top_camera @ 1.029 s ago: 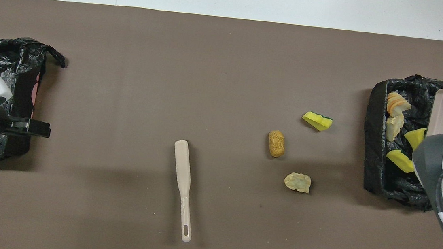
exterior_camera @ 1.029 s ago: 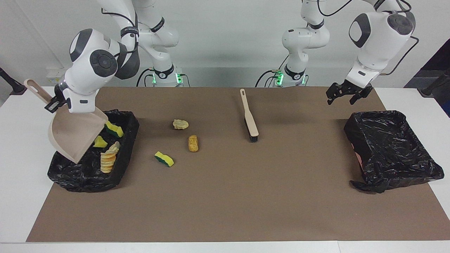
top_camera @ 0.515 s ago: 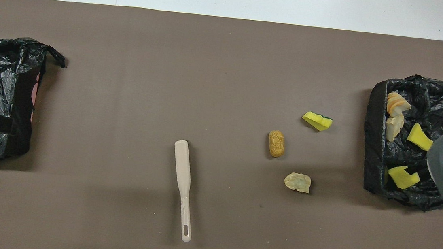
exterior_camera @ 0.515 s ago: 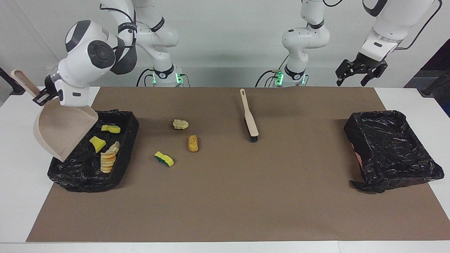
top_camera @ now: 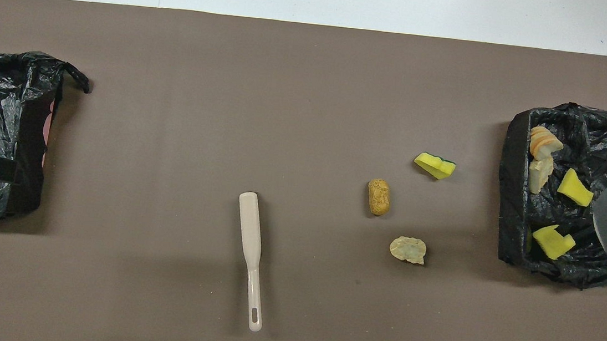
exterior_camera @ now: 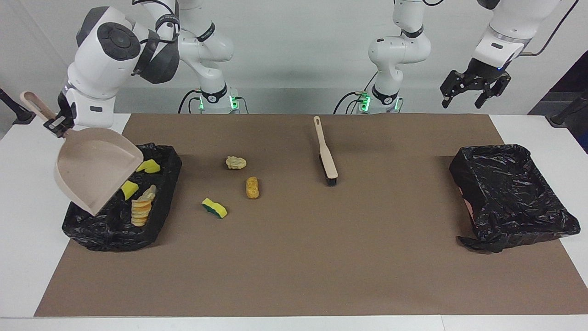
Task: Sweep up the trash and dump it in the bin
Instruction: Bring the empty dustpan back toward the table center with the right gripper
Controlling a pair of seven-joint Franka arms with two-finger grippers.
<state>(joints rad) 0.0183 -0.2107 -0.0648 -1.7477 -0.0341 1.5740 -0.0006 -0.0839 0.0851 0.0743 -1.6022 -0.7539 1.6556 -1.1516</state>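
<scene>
My right gripper is shut on the handle of the beige dustpan, which hangs tilted, mouth down, over the black-lined bin at the right arm's end. Two yellow sponge pieces and two pale tan lumps lie in that bin. On the mat lie a green-backed sponge piece, an orange-brown lump and a pale tan lump. My left gripper is open and empty, raised high at the left arm's end.
A beige brush lies on the brown mat, bristles away from the robots; it also shows in the overhead view. A second black-lined bin stands at the left arm's end with no trash showing in it.
The right gripper has lifted the dustpan and levelled it somewhat; two yellow sponge pieces have shifted in the bin. The left gripper has risen from beside its bin.
</scene>
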